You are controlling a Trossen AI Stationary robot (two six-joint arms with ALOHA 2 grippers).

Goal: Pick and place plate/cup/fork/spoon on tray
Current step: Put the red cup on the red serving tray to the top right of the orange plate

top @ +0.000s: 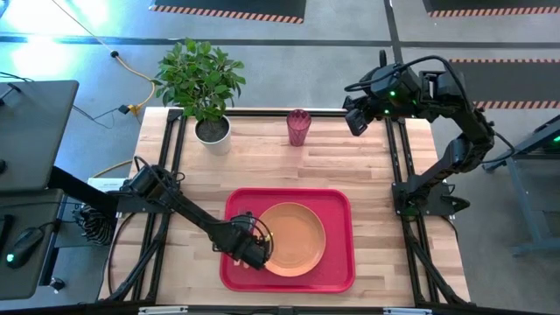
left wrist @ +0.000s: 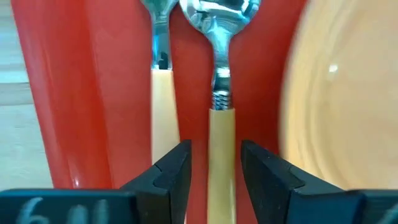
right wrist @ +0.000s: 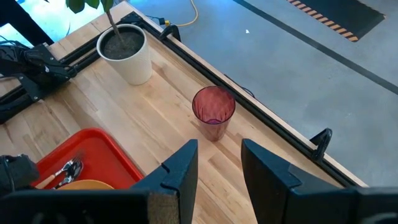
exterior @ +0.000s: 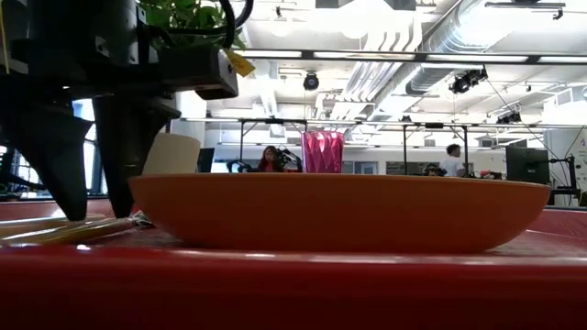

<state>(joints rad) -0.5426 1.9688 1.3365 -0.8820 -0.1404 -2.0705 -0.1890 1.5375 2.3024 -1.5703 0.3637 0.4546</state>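
Grey floor (top: 350, 52), striped hazard tape (top: 227, 11), wooden table (top: 367, 166), white ceiling ducts (exterior: 459, 37)

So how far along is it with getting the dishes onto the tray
Mostly done. The plate sits on the tray, and the fork lies beside it. The left gripper is part open around the spoon handle on the tray, apparently releasing it. Left to do: the cup stands on the table near the plant pot, with the right gripper part open, high up and off to its right.
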